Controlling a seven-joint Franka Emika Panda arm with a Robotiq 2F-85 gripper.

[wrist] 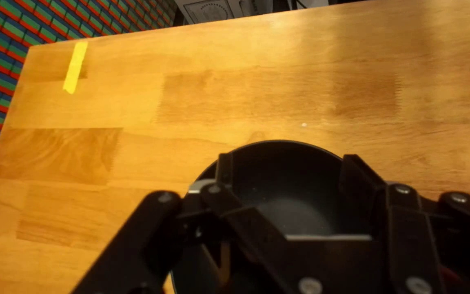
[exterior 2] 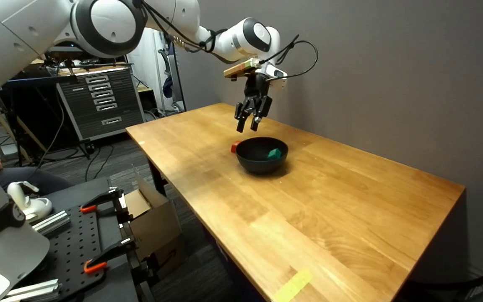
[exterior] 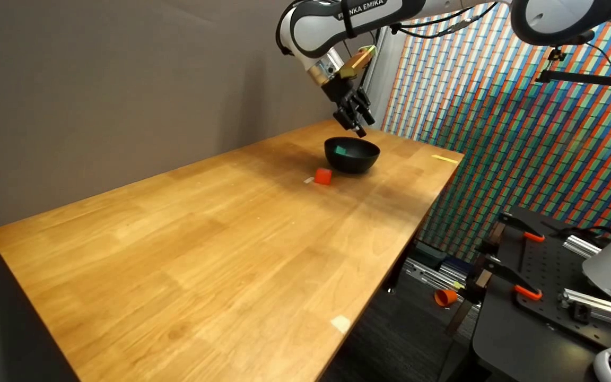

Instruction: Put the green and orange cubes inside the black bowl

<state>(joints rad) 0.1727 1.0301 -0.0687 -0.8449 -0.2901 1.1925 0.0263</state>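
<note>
The black bowl [exterior: 357, 165] stands upright on the wooden table and also shows in an exterior view [exterior 2: 258, 165] and the wrist view [wrist: 284, 171]. The green cube [exterior: 340, 150] is inside the bowl, also seen in an exterior view [exterior 2: 274, 154]. The orange-red cube [exterior: 323, 176] lies on the table just beside the bowl; in an exterior view [exterior 2: 235, 147] it is partly hidden behind the bowl. My gripper [exterior: 367, 127] is open and empty above the bowl, as an exterior view [exterior 2: 247, 128] and the wrist view [wrist: 286, 169] show. Neither cube is clearly visible in the wrist view.
The wooden table [exterior: 178, 254] runs along a grey wall [exterior: 125, 95]. Yellow tape [exterior 2: 294, 285] marks one table end, with a pale tape piece [exterior: 341, 323] on the edge. A black robot-base table [exterior 2: 82, 193] with clamps stands apart from it.
</note>
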